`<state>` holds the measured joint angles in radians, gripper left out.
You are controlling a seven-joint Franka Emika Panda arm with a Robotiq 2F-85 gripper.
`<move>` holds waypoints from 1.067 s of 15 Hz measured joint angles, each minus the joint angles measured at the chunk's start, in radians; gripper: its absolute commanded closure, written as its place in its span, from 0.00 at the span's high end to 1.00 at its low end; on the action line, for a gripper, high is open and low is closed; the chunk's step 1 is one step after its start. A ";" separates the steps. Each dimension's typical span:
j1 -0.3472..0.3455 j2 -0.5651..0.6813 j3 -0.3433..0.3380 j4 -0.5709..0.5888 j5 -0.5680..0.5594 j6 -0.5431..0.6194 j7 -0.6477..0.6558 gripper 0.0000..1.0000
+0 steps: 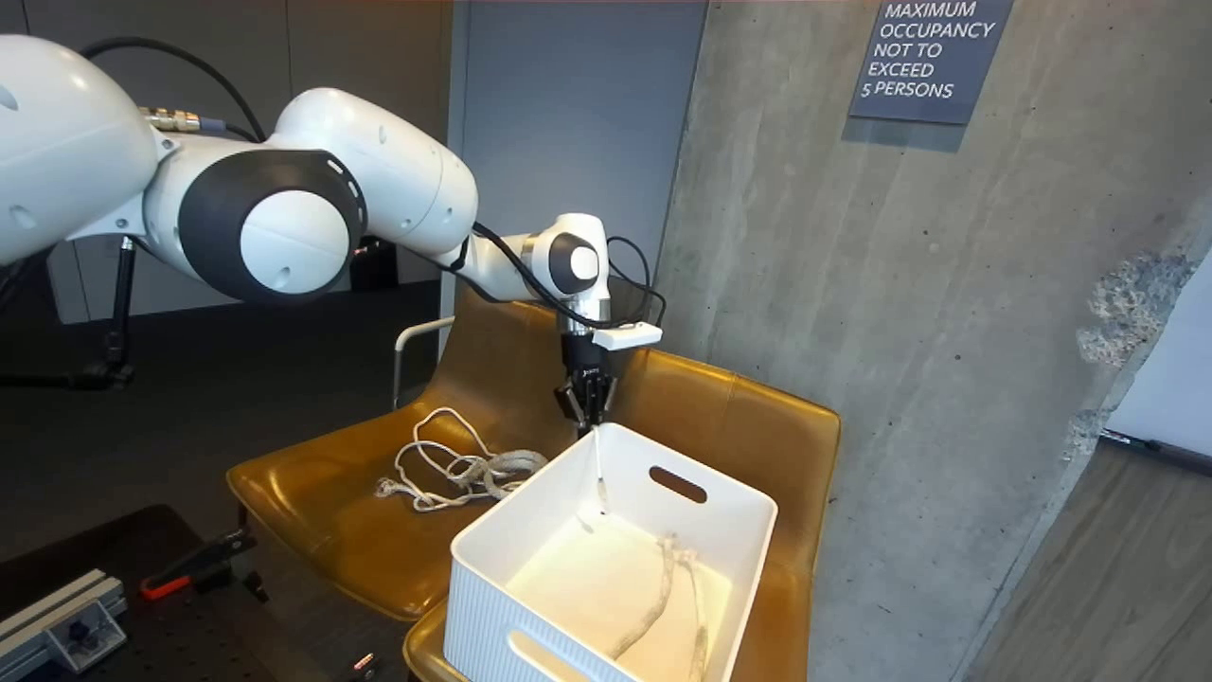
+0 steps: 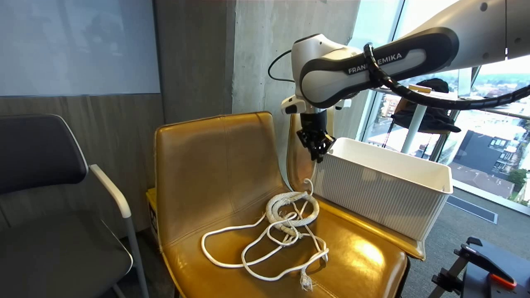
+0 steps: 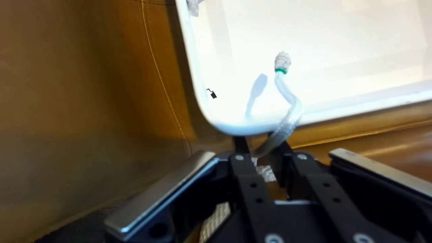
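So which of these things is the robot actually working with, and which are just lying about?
Seemingly in the work:
white rope between the fingers
white box, where the rope's tip hangs
rope pile on the brown chair
rope lengths inside the box

Seemingly just around:
black-and-orange tool
dark chair
occupancy sign

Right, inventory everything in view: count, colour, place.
Padded chairs: 2, golden brown, side by side
Bin: 1, white, on one padded chair
Loose rope: count unclear, off-white, on the other chair
Rope strands: 2 visible, beige, inside the bin
Rope end: 1, white, green-banded, hanging into the bin's corner
Armchair: 1, dark grey, beside the padded chairs
Tool: 1, black and red, on a dark table
Sign: 1, blue-grey, on the concrete wall
Windows: count unclear, bright, beyond the bin
Robot arm: 1, white and black, over the chairs
Pincer: 1, black, at the bin's rim, gripping the rope end
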<state>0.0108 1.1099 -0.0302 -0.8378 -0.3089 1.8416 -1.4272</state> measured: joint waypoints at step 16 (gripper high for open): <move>0.101 -0.081 0.010 0.077 0.017 -0.021 0.173 0.01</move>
<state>0.1120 1.0293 -0.0205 -0.7610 -0.2917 1.8201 -1.2543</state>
